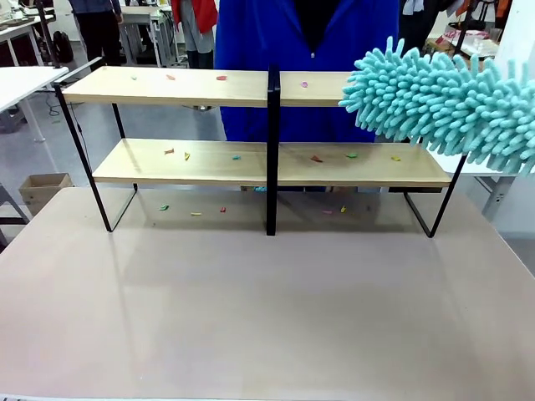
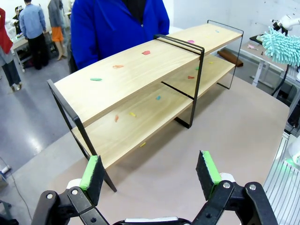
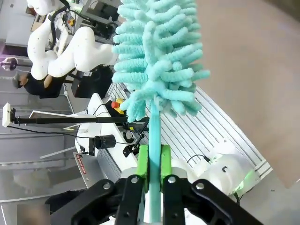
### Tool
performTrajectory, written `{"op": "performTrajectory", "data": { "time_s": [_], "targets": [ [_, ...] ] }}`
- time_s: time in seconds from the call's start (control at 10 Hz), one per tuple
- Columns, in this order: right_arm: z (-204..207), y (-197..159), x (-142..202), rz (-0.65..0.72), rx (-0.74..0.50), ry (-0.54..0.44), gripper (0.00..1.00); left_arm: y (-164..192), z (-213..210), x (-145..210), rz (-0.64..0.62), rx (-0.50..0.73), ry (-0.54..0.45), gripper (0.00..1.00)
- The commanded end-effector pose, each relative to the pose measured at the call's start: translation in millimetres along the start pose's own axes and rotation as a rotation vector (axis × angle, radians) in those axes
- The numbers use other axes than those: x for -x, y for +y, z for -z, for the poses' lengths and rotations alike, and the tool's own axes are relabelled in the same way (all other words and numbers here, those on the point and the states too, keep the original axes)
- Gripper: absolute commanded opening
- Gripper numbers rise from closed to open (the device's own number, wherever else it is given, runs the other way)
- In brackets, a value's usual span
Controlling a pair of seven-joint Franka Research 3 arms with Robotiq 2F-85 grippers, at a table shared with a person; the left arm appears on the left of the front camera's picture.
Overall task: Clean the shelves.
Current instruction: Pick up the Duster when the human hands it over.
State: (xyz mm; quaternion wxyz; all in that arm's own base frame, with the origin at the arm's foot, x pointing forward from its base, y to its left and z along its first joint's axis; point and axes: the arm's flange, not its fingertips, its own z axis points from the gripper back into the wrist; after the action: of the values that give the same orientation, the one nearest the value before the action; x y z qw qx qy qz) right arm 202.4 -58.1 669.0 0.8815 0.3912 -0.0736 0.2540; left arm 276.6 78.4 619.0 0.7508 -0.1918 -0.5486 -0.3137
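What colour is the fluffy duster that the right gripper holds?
Turquoise, handle included. The duster shows best in the right wrist view.

Tan tabletop (image 1: 267, 317) in front of me, matte, lit evenly from overhead. Floor (image 1: 42, 142) is grey and glossy, with glare spots in my left wrist view. White table (image 1: 25, 79) off to my left, cardboard box (image 1: 43, 188) on the floor near it. Person in a blue coat (image 1: 276, 50) stands across from me. Further back there are more tables (image 1: 144, 13) and people standing (image 2: 33, 21). Plain white wall (image 2: 197, 11) behind.
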Motion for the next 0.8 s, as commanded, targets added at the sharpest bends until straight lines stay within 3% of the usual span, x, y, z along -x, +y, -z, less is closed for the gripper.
{"op": "performTrajectory", "data": {
  "time_s": [0.0,0.2,0.4,0.6,0.7],
  "targets": [
    [-50,1,20,-0.029,-0.041,-0.189,0.12,0,0,1,0.004,0.008,-0.005,1.0],
    [-112,-7,67,-0.032,-0.07,-0.303,0.12,0,0,1,0.004,0.008,-0.005,1.0],
    [-144,-15,95,-0.015,-0.071,-0.406,0.12,0,0,1,0.004,0.008,-0.005,1.0],
    [-150,-21,103,0.008,-0.071,-0.453,0.12,0,0,1,0.004,0.008,-0.005,1.0],
    [-150,-17,111,0.031,-0.053,-0.425,0.12,0,0,1,0.004,0.008,-0.005,1.0]
  ]
}}
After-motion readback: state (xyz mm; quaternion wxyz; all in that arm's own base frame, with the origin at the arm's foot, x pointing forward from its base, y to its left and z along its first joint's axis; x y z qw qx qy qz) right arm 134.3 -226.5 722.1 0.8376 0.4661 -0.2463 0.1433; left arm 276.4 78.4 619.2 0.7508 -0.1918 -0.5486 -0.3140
